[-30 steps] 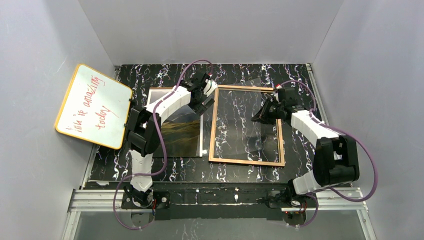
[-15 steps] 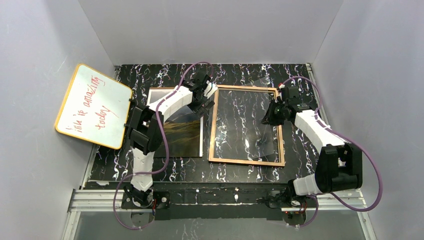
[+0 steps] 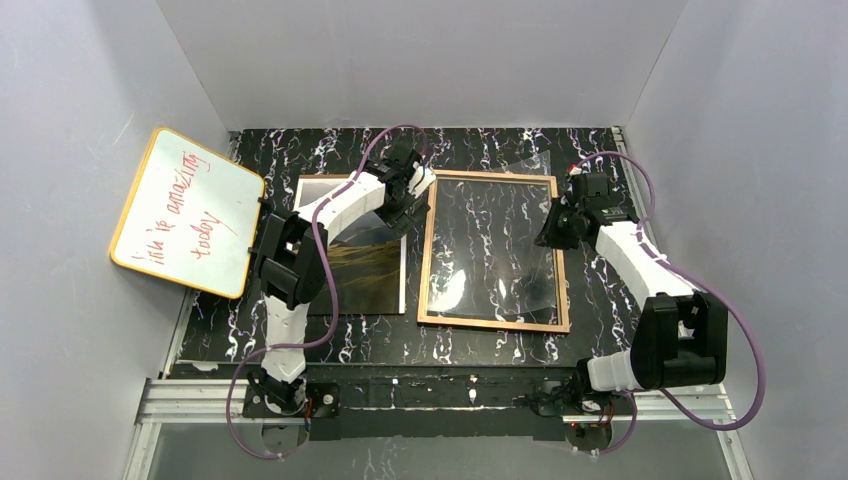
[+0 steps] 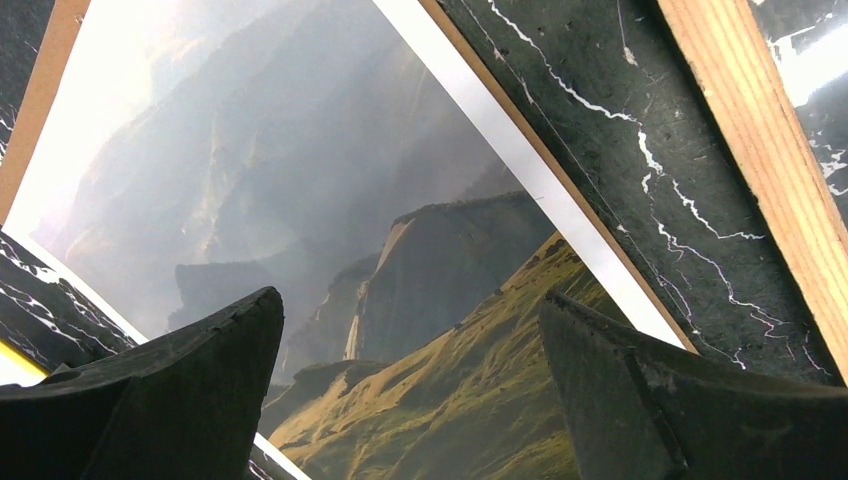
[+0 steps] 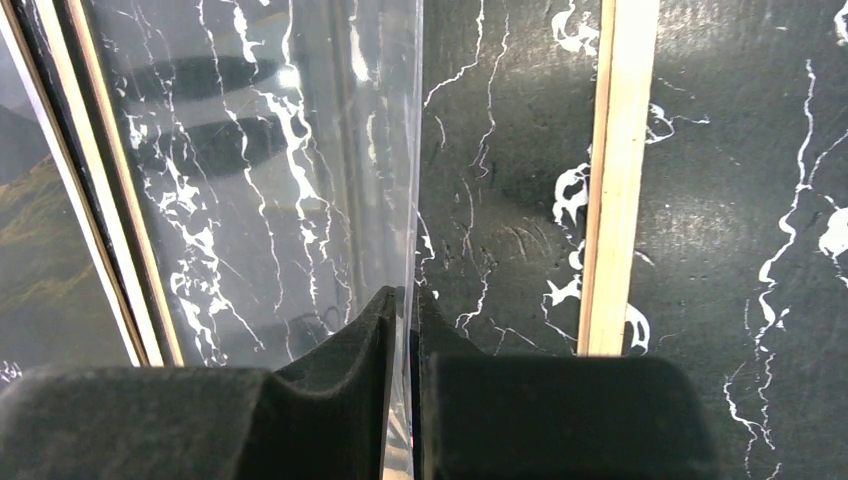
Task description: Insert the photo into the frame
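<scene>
Rightward since a second ago, the right jaws stay pinched shut on an edge of the clear plastic sheet (image 5: 280, 150), probably settling it across the frame (image 3: 425, 262). Left jaws hover wide open and empty over the photo (image 4: 300, 180), likely poised to take it. It lies flat just left of the frame, long axis near-to-far, sky end farthest.
</scene>
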Robot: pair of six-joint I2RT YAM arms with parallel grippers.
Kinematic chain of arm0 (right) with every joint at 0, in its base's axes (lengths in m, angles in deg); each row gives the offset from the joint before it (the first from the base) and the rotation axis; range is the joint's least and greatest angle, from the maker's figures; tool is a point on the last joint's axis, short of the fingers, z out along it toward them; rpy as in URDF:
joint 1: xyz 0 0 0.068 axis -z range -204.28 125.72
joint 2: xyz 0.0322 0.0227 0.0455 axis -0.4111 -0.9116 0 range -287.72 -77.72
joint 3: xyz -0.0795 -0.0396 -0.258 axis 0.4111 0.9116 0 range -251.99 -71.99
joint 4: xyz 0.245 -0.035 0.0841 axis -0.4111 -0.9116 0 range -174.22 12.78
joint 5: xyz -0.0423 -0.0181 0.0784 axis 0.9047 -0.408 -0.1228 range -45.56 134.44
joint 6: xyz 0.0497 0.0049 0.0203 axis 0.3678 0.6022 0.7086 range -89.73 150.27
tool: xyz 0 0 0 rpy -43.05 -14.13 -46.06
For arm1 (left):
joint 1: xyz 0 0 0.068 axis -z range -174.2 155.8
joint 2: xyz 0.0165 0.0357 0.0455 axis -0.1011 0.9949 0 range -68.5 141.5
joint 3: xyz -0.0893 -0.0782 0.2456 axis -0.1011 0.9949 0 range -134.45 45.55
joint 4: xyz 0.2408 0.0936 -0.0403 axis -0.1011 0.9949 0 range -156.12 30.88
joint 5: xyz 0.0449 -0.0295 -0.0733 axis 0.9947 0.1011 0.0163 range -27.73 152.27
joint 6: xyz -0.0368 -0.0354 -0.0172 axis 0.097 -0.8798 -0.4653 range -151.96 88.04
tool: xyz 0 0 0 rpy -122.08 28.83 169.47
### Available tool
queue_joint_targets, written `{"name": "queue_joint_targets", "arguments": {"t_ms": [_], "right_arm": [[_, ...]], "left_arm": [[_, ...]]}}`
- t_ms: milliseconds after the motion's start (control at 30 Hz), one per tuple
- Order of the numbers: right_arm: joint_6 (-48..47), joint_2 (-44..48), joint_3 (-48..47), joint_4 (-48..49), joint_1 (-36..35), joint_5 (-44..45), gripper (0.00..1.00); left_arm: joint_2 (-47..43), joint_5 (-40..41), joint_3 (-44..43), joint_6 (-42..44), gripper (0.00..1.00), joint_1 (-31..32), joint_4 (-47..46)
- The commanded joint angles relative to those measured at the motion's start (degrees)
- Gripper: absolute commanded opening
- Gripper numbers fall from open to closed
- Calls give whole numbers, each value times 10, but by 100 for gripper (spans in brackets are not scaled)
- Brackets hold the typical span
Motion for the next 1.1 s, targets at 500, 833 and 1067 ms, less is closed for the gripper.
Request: {"name": "queue_joint_targets", "arguments": {"t_ms": [500,833,1067], "right_arm": [[-33,-27,-26,-18,36,-103,15],[-16,-46,-42,-63,66,-189,14],[12,-16,-42,-47,66,-261,13]], "left_arm": [[20,-15,-17,-6,98,8,8],[50,-11,-34,-14,98,15,-7],[45,-20,-26,-20,98,19,-12]]}}
